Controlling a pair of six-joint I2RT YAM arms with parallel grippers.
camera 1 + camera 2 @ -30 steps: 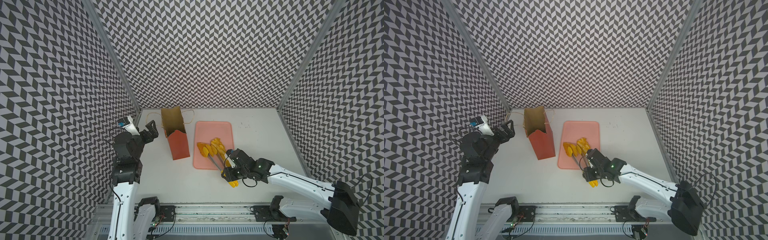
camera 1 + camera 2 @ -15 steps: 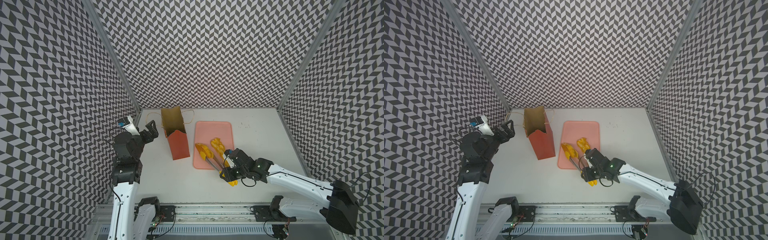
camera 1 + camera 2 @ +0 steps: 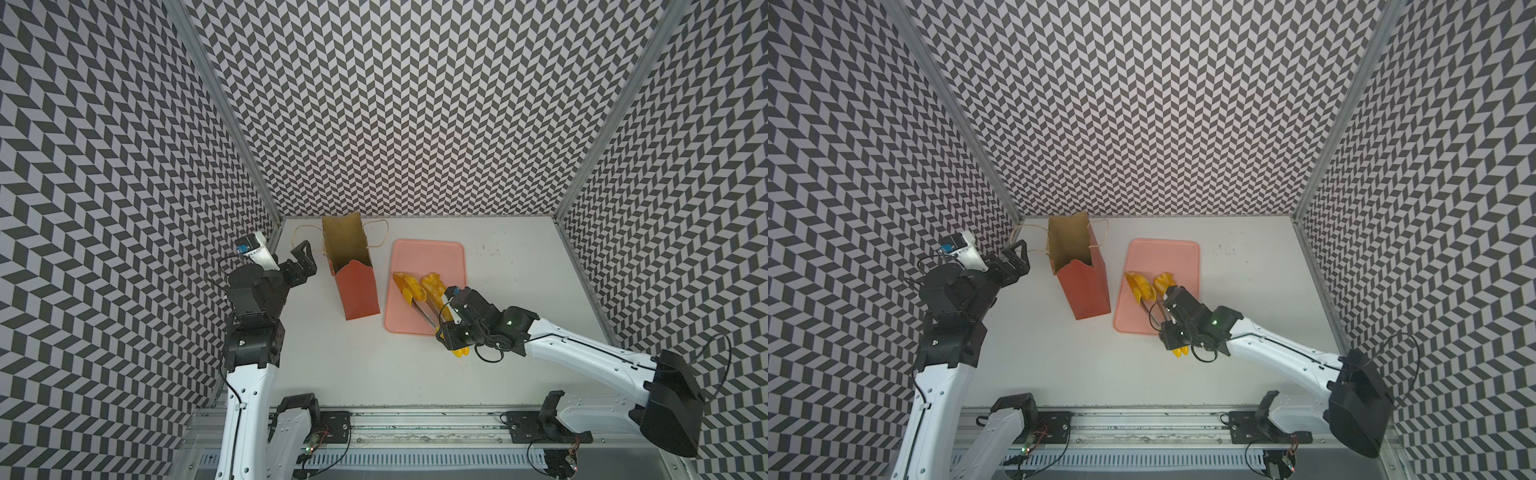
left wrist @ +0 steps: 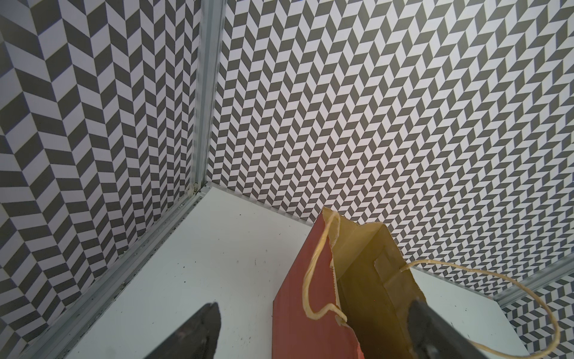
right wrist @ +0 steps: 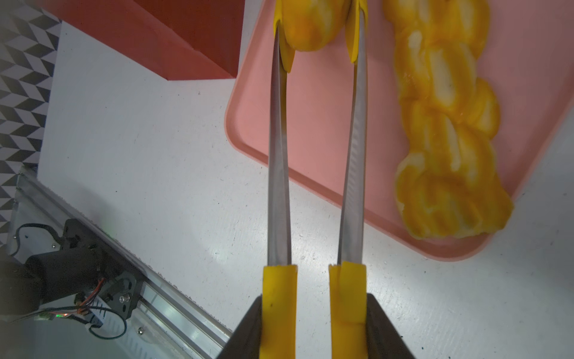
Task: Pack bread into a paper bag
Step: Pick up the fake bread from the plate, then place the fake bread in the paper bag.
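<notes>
The right gripper point(image 5: 312, 314) has its jaws clamped on the tongs point(image 5: 278, 186), whose tips pinch a bun point(image 5: 312, 28) over the tray point(image 5: 310, 118); a braided loaf point(image 5: 447, 140) lies alongside; the left gripper point(image 3: 304, 261), jaws apart, is beside the upright paper bag point(image 3: 357, 286).

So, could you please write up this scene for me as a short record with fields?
right gripper: shut on the handles of the tongs
tongs: tips clamp a pastry over the tray
braided loaf: lying on the tray, untouched
paper bag: upright, mouth open, close beside the tray
left gripper: open, empty, near the paper bag
</notes>
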